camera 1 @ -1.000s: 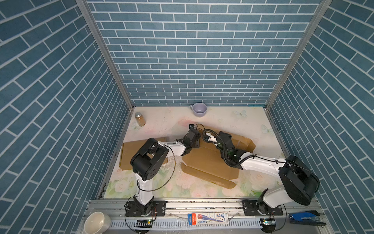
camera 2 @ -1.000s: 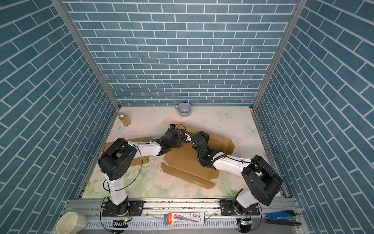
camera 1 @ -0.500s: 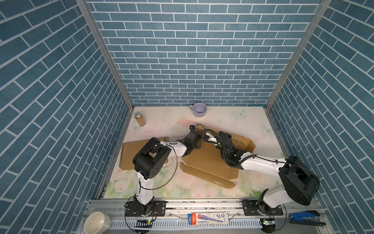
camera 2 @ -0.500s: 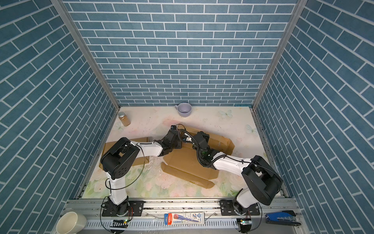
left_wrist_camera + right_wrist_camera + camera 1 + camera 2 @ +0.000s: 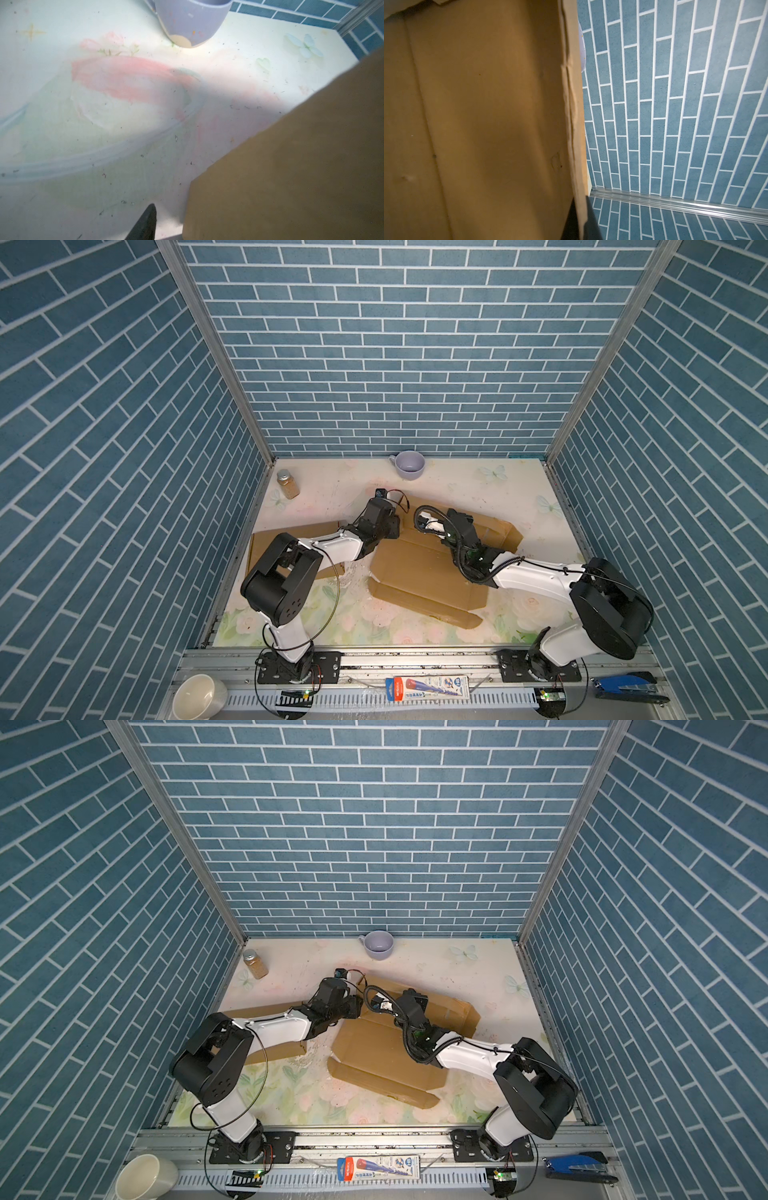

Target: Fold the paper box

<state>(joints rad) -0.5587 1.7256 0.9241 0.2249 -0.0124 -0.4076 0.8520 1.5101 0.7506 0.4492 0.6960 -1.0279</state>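
**Inspector:** Where is the work piece?

**Operator:** The flat brown cardboard box blank (image 5: 415, 572) lies mid-table on the floral mat (image 5: 374, 485), well apart from the lilac mug (image 5: 409, 464) at the back wall.

**Inspector:** And the grippers?

**Operator:** My right gripper (image 5: 580, 204) is clamped on the edge of the blank's far panel, one finger on each face of the board. My left gripper (image 5: 392, 526) sits at the blank's far left corner. Only one dark finger (image 5: 148, 220) shows, just beside the board's edge, but the gripper stands part open and has hold of nothing.

**Inspector:** How does the blank lie?

**Operator:** The creases run across the table, skewed, with their right ends nearer the front rail. I judge the long axis to run back to front. The far panel appears lifted and the near flap lies flat.

**Inspector:** What does the fold call for?

**Operator:** I should swing the held panel about its crease rather than drag it. My left should pin the base panel beside that crease, or the blank may slide.
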